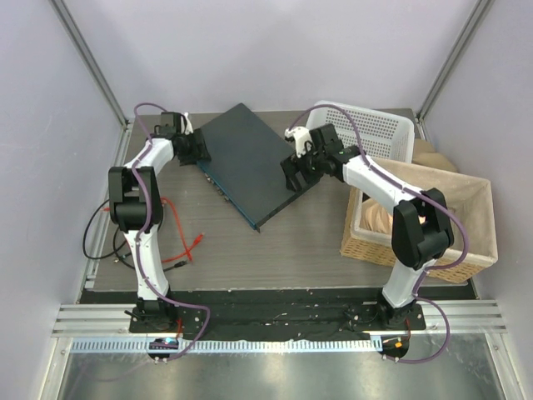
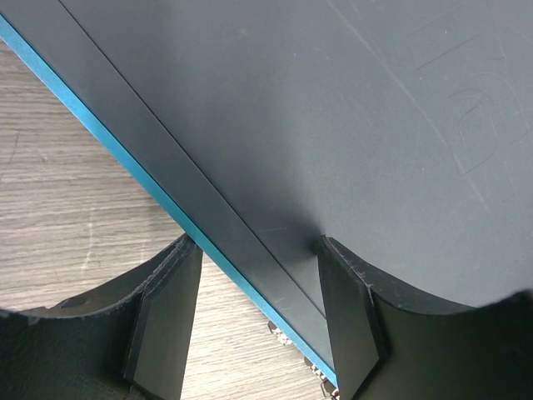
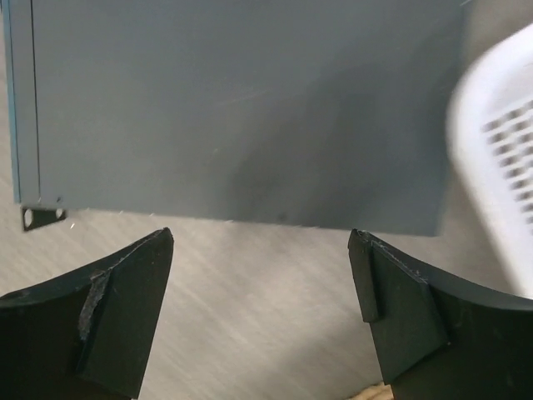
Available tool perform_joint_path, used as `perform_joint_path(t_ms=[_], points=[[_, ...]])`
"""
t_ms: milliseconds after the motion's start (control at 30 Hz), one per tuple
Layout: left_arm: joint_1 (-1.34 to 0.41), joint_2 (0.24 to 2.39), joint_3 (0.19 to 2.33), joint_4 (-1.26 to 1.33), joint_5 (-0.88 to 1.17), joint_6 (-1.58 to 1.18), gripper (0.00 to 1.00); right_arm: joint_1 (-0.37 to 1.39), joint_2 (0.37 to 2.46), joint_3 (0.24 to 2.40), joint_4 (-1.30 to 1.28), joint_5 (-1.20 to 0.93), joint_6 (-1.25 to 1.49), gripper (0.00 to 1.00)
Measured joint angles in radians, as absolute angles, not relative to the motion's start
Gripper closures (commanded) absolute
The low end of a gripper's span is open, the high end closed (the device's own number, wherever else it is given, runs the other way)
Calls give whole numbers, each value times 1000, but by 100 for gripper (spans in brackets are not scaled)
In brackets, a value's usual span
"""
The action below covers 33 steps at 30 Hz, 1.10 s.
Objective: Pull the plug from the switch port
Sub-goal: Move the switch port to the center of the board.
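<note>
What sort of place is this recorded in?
Probably a robotics lab cell: plain white walls on metal posts, a left arm and right arm bolted at a wood-grain table, and staged props: the switch, a white basket, a wicker basket.

We see the switch (image 1: 246, 158) as a large, thin, flat box of dark slate-grey metal. It lies flat on the worktop (image 1: 291, 250) toward the far middle and is turned at a diagonal. Its narrow front edge (image 2: 108, 137) is bright bluish and faces the near left. The top face is plain and matt, with faint scratches. At one near corner a small metal mounting ear (image 3: 42, 217) sticks out onto the worktop. Well apart from the switch, on the left, an orange cable (image 1: 175, 221) lies loose, and its small plug (image 1: 197, 239) rests on the worktop.
</note>
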State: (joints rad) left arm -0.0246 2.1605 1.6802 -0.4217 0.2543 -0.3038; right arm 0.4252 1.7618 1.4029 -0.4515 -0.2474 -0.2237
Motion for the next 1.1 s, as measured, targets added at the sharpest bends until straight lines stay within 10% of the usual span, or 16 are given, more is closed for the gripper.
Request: perform_joint_path(t_ms=[1100], points=[[-36,2107,1585,-400,316,-280,39,369,2038,1531,-382,-148,-131,1]])
